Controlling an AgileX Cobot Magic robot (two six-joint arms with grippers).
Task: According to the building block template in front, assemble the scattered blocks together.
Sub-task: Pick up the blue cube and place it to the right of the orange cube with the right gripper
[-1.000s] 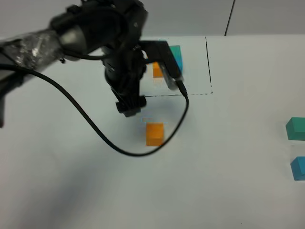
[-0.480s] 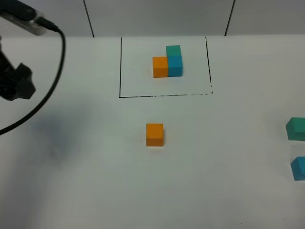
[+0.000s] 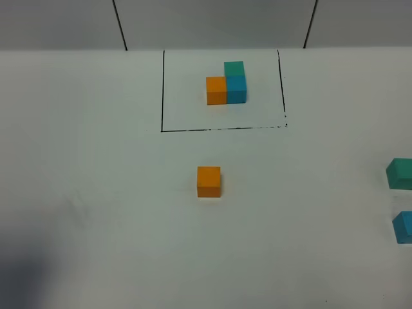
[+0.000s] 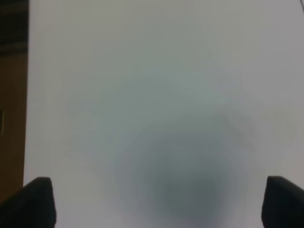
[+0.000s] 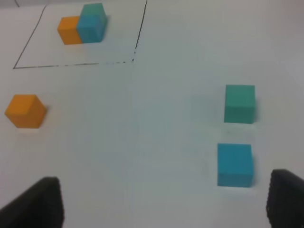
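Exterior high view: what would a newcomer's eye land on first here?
The building block template, an orange, blue and teal-green cluster inside a black drawn frame, far middle of the white table. Then the lone orange cube just in front of the frame, and the teal-green cube and blue cube cut off at the right edge.
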